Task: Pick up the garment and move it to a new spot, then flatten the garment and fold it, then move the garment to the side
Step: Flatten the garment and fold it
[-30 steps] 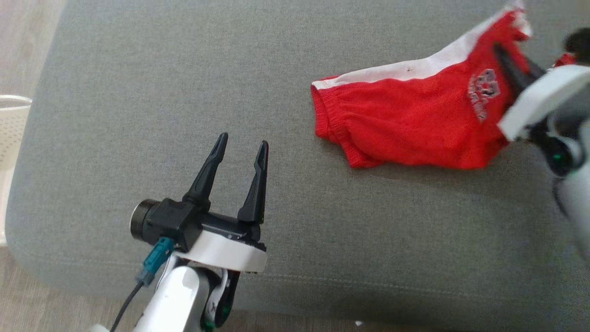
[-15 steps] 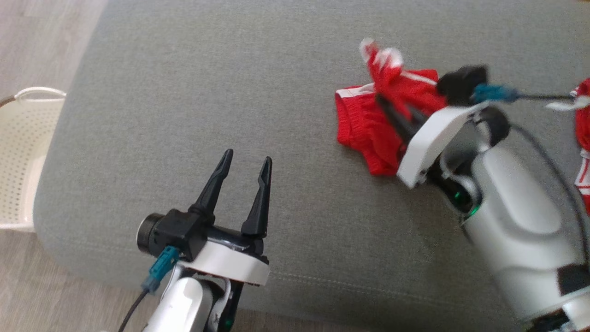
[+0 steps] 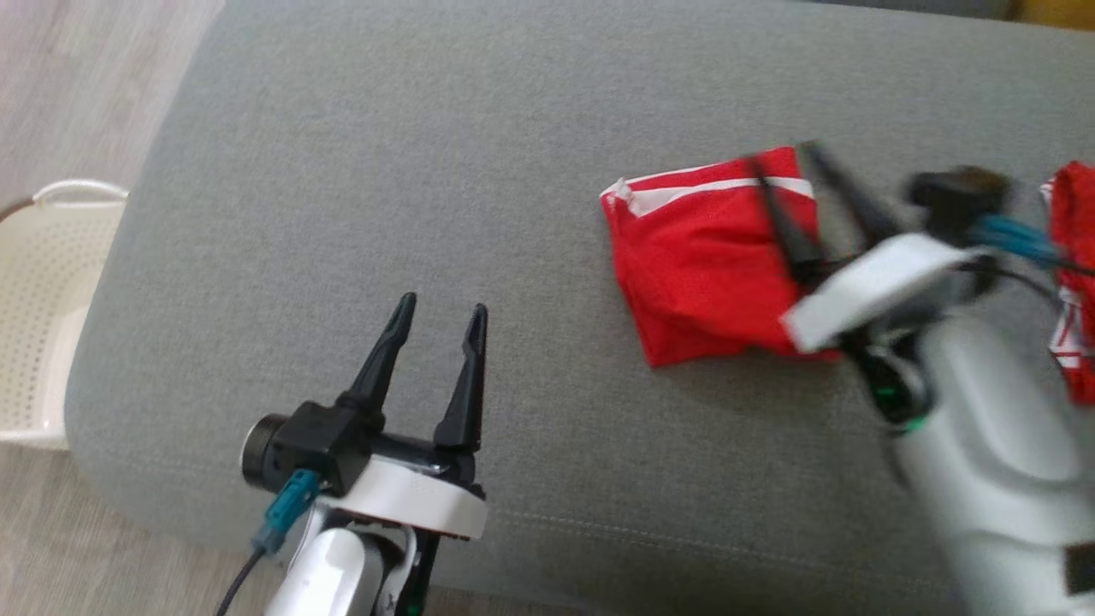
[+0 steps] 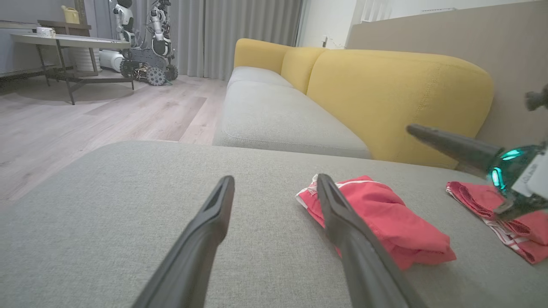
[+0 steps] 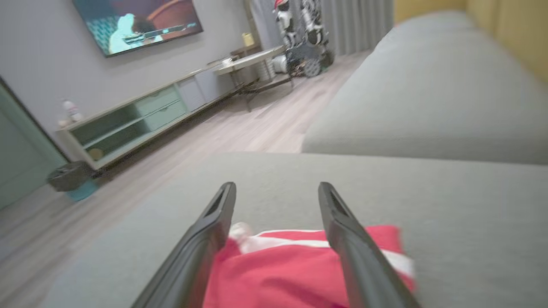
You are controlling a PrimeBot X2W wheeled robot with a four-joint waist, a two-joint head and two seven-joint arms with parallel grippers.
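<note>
Broadly, the grey cushion (image 3: 428,171) carries the garment (image 3: 693,257) right of its middle: red cloth folded into a rough square, white stripe along the far edge, lying flat. The right gripper (image 3: 780,156) hangs over it, jaws spread, holding nothing; the left gripper (image 3: 445,303), near the front edge, is likewise spread and empty

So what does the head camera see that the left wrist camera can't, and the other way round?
Head view: a white perforated basket beside the grey cushion, and the teal plug on the left arm. Left wrist view: the yellow sofa back, grey curtains, a table and another wheeled robot across the room. Shared: the folded red garment lying on the cushion, a second red garment to its right, and the left jaws and right jaws, both open.
</note>
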